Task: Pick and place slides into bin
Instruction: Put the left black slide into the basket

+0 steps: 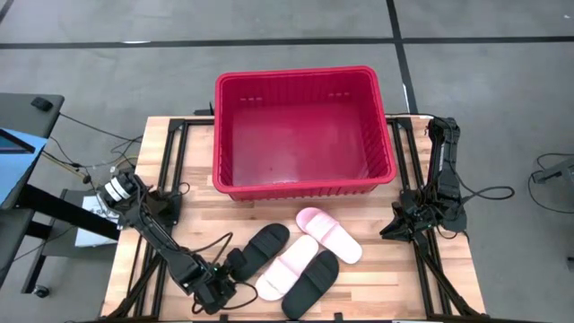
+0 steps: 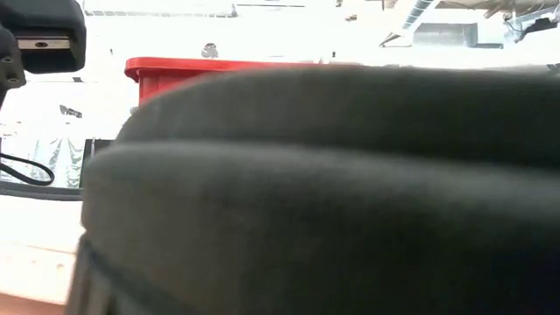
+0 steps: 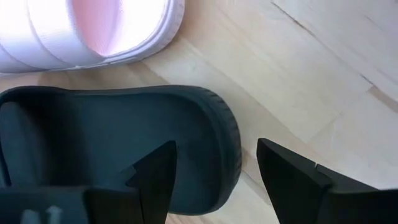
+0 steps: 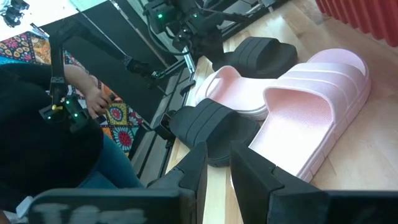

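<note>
A: Progress check. Bin [image 1: 303, 130] holds nothing that I can see; its ribbed floor shows bare. All four slides lie on the table [image 1: 386, 283], clustered just in front of the bin. So zero of four placed.

B: Agreed. Left gripper [image 3: 214, 180] is at work. Jaws stand apart, nothing gripped between them. The heel rim of one black slide [image 3: 112, 146] lies under and just inside one finger; the other finger is clear of it on bare wood. One pink slide [image 3: 93, 31] lies just beyond that black one (touching or nearly so; cannot tell).

A: Right gripper [image 4: 217, 165]?

B: Waiting at the table's right side. Fingers show a narrow gap, holding nothing. Ahead of its jaws: the second pink slide [image 4: 317, 112] nearest, the second black slide [image 4: 211, 124] beside it.

A: Low view?

B: Almost wholly blocked by a dark slide right at the lens.

A: Judgement: first pick is under way, grasp not made. Four transfers remain.
</note>
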{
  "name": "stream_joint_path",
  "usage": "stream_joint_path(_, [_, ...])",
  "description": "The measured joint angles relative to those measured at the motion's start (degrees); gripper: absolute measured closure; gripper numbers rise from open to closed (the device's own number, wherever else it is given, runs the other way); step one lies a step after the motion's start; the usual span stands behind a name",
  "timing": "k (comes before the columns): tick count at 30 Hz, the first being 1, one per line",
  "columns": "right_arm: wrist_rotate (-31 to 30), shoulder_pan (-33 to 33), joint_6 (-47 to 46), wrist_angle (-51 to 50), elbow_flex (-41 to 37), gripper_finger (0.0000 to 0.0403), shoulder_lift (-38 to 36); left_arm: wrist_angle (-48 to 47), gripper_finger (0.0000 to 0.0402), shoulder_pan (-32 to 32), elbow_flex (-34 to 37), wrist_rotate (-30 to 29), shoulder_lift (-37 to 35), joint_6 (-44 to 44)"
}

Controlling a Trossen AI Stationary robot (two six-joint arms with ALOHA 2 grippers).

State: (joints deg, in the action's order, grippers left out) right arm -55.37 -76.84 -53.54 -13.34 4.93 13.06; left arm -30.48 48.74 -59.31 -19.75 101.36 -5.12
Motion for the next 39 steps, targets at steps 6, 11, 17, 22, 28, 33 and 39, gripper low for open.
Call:
stream_joint_path(6, [0.0, 0.0, 0.0, 0.0, 0.0, 0.0343, 0.02, -0.02, 0.0186, -0.58, 0.0, 0.46, 0.0, 0.19])
stream_joint_path(11, [0.0, 0.0, 0.0, 0.01, 0.01, 0.0343, 0.0, -0.02, 0.0186, -0.64, 0.01, 0.95, 0.0, 0.71])
stream_joint_path(17, [0.0, -0.01, 0.0, 0.0, 0.01, 0.0343, 0.0, 2.59, 0.0186, -0.71, 3.08, 1.67, 0.0, 1.71])
stream_joint_path(22, [0.0, -0.01, 0.0, 0.01, 0.0, 0.0343, 0.0, 6.25, 0.0198, -0.62, 6.23, -0.09, -0.42, 2.66])
stream_joint_path(28, [0.0, -0.02, 0.0, 0.0, 0.0, 0.0343, 0.0, 7.04, 0.0284, -0.69, 6.93, -1.48, -0.26, 3.75])
stream_joint_path(33, [0.0, -0.02, -0.02, 0.0, 0.01, 0.0343, 0.01, 8.56, 0.0383, -0.67, 6.99, -1.43, -0.21, 8.31])
stream_joint_path(39, [0.0, -0.02, -0.02, 0.0, 0.02, 0.0343, 0.0, 9.43, 0.0386, -0.54, 7.04, -0.59, -0.13, 11.61])
